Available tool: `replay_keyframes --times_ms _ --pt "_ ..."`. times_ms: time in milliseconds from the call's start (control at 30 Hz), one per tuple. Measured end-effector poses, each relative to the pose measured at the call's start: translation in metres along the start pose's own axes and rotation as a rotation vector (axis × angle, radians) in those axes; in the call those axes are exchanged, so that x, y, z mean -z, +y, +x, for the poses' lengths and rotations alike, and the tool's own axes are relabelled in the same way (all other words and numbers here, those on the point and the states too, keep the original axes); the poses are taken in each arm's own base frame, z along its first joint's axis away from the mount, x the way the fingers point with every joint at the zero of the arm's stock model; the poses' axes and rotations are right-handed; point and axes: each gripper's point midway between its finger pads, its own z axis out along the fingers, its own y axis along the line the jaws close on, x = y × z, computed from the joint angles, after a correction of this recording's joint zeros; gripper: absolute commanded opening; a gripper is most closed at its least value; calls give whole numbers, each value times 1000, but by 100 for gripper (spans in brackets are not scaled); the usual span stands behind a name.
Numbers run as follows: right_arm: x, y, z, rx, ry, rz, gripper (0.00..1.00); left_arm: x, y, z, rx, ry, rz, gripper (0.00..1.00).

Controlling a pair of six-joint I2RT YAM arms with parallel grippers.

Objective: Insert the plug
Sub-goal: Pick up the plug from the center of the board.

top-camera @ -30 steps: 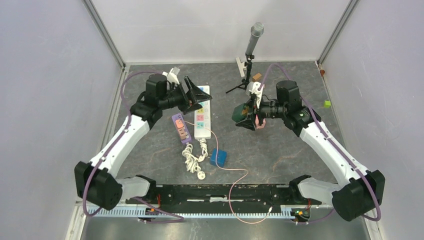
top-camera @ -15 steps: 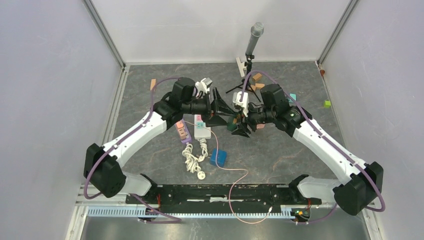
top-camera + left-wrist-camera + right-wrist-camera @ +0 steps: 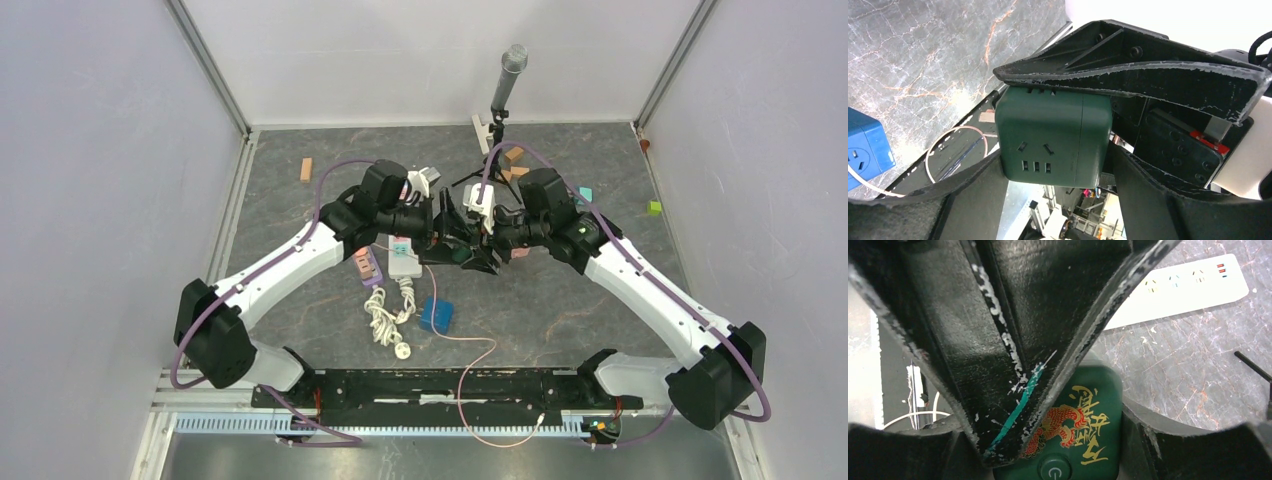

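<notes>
- Left wrist: your left pincer (image 3: pixel 1055 162) stands spread, one finger on each side of the green socket cube (image 3: pixel 1048 135). You cannot tell whether those fingers press on it. A finger (image 3: pixel 1148 70) of the right pincer (image 3: pixel 1058 440) lies along the cube's upper face. A blue socket block (image 3: pixel 865 150) rests on the marbled worktop (image 3: pixel 923 60) below.
- Right wrist: your right pincer pinches the cube, whose dragon print and power button face the camera. A left finger (image 3: pixel 1013 340) crosses in front. The white power strip (image 3: pixel 1173 290) lies on the worktop beyond.
- Top: both pincers meet in the air over mid-worktop, just right of the strip. The cube is mostly hidden between them.
</notes>
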Motion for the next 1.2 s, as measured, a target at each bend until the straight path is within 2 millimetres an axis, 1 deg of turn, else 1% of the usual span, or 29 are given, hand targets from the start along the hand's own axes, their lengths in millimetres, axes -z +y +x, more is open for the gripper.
replay_keyframes --times_ms 33,67,133,233,267,300,367,400,433,500,533,567,733,867,1000,1133,1200 --pt "0 -1 -1 1 -4 3 0 0 0 1 1 4 -1 69" --pt "0 -1 -2 2 -7 4 0 0 0 2 0 5 -1 55" --pt "0 -2 -4 -2 -14 6 1 0 2 2 2 7 -9 32" --pt "-1 -3 -5 -9 -17 14 9 1 2 0 -5 -1 -10 10" --pt "-1 -3 -5 -11 -18 15 14 1 2 -1 -5 -3 -11 4" --pt "-1 -3 -5 -12 -18 16 21 1 2 -1 -5 -3 -11 2" --pt "-1 -4 -5 -14 -18 17 36 1 2 -1 -6 -5 -11 2" --pt "-1 -4 -5 -14 -18 17 40 1 2 -1 -6 -6 -11 2" --pt "-1 -4 -5 -14 -18 18 49 1 2 -1 -7 -6 -11 2" --pt "-1 -4 -5 -14 -17 18 72 0 2 -1 -8 -8 -11 2" --pt "-1 -4 -5 -12 -16 17 96 1 2 -1 -8 -8 -11 2" --pt "-1 -4 -5 -11 -15 16 98 1 3 -1 -8 -9 -12 2" --pt "-1 -6 -13 6 -28 11 98 0 7 1 -9 -8 -32 2" --pt "-1 -7 -14 3 -30 15 98 0 13 1 -15 -8 -54 2" --pt "1 -12 -18 -21 -50 57 98 0 20 2 -14 -13 -84 2" --pt "6 -13 -17 -67 -61 90 98 1 24 2 -25 -16 -101 2" --pt "7 -14 -17 -85 -63 95 96 1 25 0 -29 -25 -105 2"
